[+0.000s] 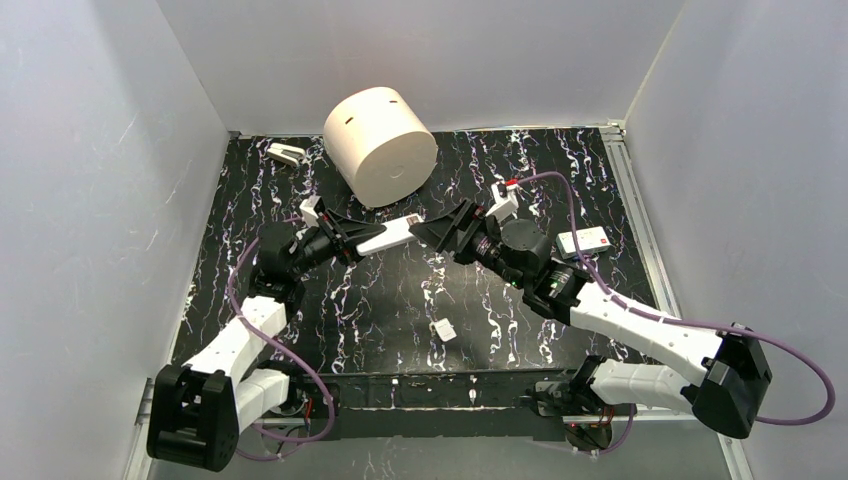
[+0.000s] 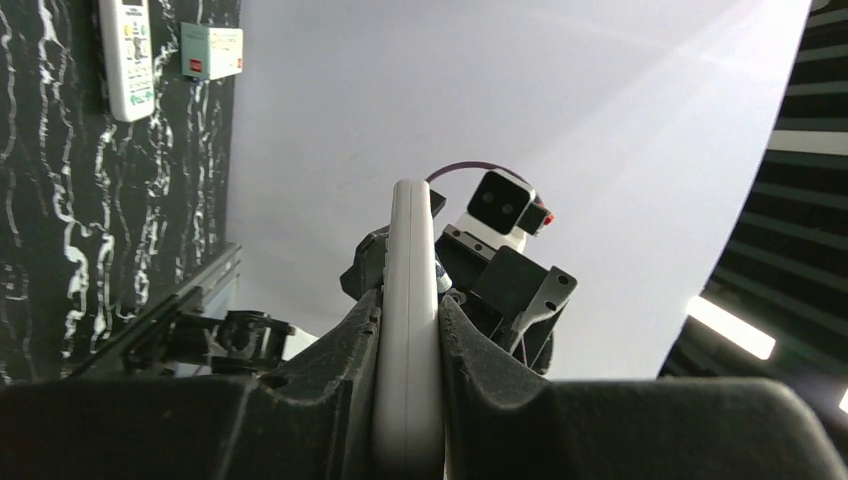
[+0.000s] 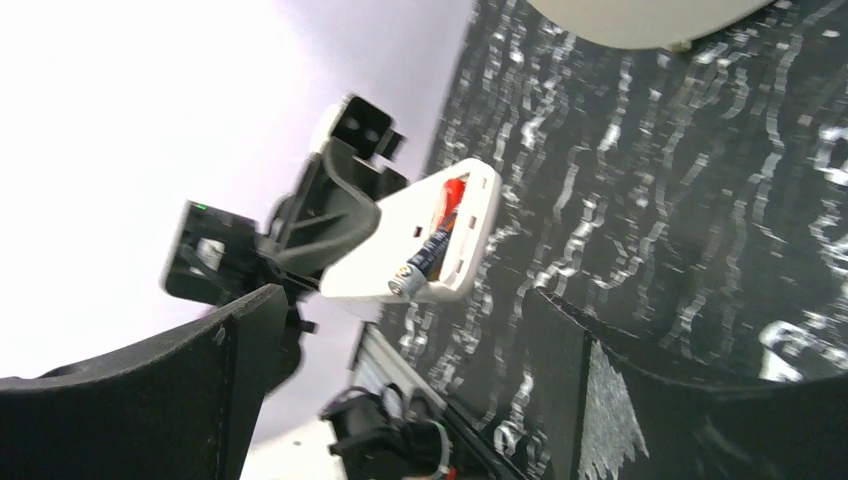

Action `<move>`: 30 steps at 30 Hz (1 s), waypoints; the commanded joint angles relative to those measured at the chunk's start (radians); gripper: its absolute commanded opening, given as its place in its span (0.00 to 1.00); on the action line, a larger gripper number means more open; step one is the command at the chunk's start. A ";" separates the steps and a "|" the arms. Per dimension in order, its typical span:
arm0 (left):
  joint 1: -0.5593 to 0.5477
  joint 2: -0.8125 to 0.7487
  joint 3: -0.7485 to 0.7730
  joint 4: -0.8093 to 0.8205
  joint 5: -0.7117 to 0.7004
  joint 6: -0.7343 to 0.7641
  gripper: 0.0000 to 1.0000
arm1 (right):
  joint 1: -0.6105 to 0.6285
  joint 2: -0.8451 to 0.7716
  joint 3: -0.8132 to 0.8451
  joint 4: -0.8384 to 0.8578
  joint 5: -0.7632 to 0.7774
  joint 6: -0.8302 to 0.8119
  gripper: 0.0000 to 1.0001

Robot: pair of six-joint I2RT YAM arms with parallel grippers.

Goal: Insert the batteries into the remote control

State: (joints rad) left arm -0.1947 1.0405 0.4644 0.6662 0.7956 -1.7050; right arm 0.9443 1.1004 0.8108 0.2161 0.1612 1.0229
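Observation:
My left gripper is shut on a white remote and holds it in the air above the table. In the left wrist view the remote stands edge-on, clamped between both fingers. In the right wrist view its open battery compartment faces me. An orange-red battery sits inside. A dark battery lies askew, its metal end poking out over the compartment's edge. My right gripper is open and empty, its fingertips close to the remote's free end.
A small white cover piece lies on the black marbled mat. A second remote lies at the right. A large white cylinder stands at the back, with a small white object to its left. White walls enclose the table.

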 commanded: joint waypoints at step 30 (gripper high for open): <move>-0.003 -0.141 -0.001 0.029 -0.042 -0.176 0.00 | -0.001 0.088 -0.065 0.497 0.021 0.213 0.56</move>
State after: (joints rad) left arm -0.1947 0.9257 0.4644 0.6735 0.7456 -1.8915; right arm 0.9436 1.1843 0.7361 0.6460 0.1642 1.2362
